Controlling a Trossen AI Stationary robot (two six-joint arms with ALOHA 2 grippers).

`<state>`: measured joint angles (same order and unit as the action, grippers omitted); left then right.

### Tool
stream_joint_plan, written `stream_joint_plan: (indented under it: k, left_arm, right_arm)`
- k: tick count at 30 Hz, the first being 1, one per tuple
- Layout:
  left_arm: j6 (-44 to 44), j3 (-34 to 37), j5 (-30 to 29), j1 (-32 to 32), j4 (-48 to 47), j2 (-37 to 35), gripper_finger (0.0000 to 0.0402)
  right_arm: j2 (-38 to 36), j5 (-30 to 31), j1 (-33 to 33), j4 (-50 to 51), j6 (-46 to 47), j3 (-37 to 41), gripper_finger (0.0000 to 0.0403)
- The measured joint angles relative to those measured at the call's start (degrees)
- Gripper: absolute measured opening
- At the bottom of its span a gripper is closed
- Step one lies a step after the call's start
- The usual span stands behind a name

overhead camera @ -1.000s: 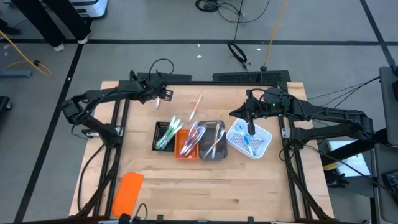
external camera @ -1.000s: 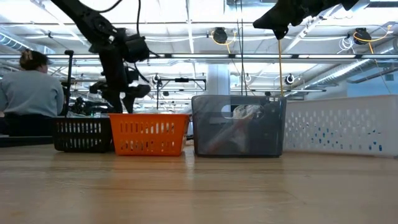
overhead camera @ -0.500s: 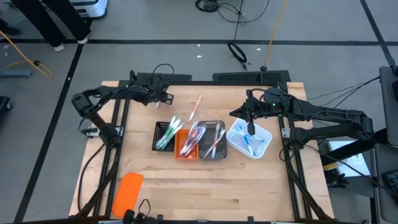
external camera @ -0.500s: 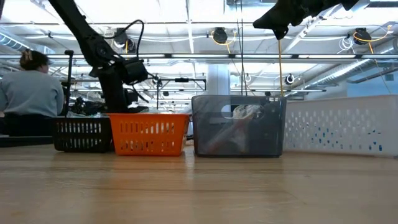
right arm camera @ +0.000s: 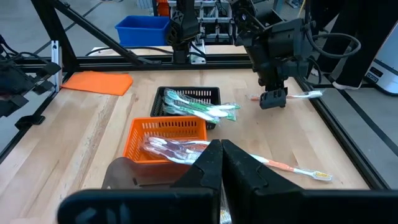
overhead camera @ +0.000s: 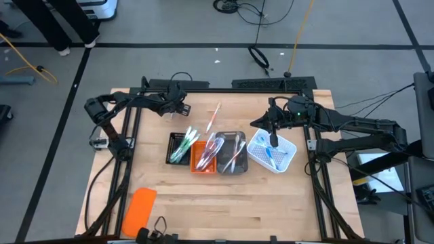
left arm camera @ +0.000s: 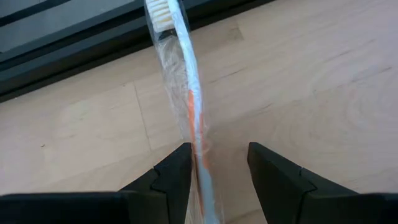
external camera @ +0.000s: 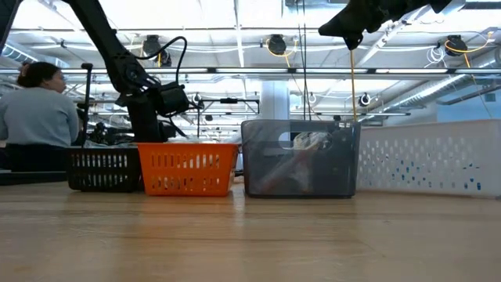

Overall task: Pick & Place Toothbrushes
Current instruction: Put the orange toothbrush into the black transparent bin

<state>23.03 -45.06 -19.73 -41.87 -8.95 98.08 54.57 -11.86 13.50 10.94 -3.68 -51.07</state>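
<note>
A clear-wrapped white and orange toothbrush (left arm camera: pixel 189 81) lies flat on the table near its far left corner. My left gripper (left arm camera: pixel 217 149) is open, low over it, one finger on each side of the handle; the right wrist view shows the same gripper (right arm camera: pixel 273 98) and toothbrush (right arm camera: pixel 306 94). A second orange-white toothbrush (overhead camera: pixel 214 115) lies on the bare wood beyond the trays. More toothbrushes lie in the black tray (overhead camera: pixel 173 138), orange tray (overhead camera: pixel 196 165), grey tray (overhead camera: pixel 239 163) and white tray (overhead camera: pixel 288 154). My right gripper (overhead camera: pixel 273 141) hangs shut above the white tray. My left gripper stands open astride the toothbrush's handle (left arm camera: pixel 198 140), slanting down from above, with the handle running along between the fingers. I cannot tell whether a finger touches the wrapper. The toothbrush lies flat on the table.
The four trays stand in a row across the table's middle. A flat orange slab (overhead camera: pixel 140 209) lies at the near left. A black frame rail (left arm camera: pixel 93 37) runs along the far edge just beyond the toothbrush. A person (external camera: pixel 35 110) sits in the room behind.
My left gripper has come down toward the table over the wrapped toothbrush, tipping a little more downward, and its fingers have stayed open. The right arm has kept still.
</note>
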Motion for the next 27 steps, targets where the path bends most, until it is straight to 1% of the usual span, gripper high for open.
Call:
stream_joint_plan:
  k: [3, 5, 7, 10, 11, 12, 16, 20, 24, 27]
  left_arm:
    - [0.2, 0.0, 0.1, 0.0, 0.0, 0.0, 0.0155]
    - [0.2, 0.0, 0.3, 0.0, 0.1, 0.0, 0.0134]
    - [0.2, 0.0, 0.7, 0.0, 0.1, 0.1, 0.0101]
    - [0.0, 0.0, 0.8, 0.0, 0.2, 0.1, 0.0035]
    - [0.0, 0.0, 0.6, 0.0, 0.3, 0.2, 0.0019]
    - [0.0, 0.0, 0.2, -0.1, 0.3, 0.2, 0.0014]
    - [0.2, 0.0, -0.1, -0.1, 0.2, 0.2, 0.0014]
    - [0.2, 0.1, 0.2, 0.4, -0.8, -2.0, 0.0010]
    - [0.1, 0.1, 0.7, 1.4, -0.9, -7.1, 0.0011]
    - [-0.5, 0.1, 2.1, 2.6, -0.9, -12.2, 0.0007]
  right_arm:
    - [0.0, 0.0, 0.0, 0.0, 0.0, 0.0, 0.0000]
    - [0.0, 0.0, 0.0, 0.0, 0.0, 0.0, 0.0000]
    - [0.0, 0.0, 0.0, 0.0, 0.0, 0.0, 0.0000]
    - [0.0, 0.0, 0.0, 0.0, 0.0, 0.0, 0.0000]
    - [0.0, 0.0, 0.0, 0.0, 0.0, 0.0, 0.0000]
    - [0.0, 0.0, 0.0, 0.0, 0.0, 0.0, 0.0000]
    - [0.0, 0.0, 0.0, 0.0, 0.3, 0.0, 0.0000]
    - [0.0, 0.0, 0.0, -0.4, 1.5, 0.5, 0.0000]
    - [0.0, 0.0, 0.0, -1.6, 1.5, 2.5, 0.0000]
    - [0.0, 0.0, 0.0, -6.3, 1.6, 5.2, 0.0000]
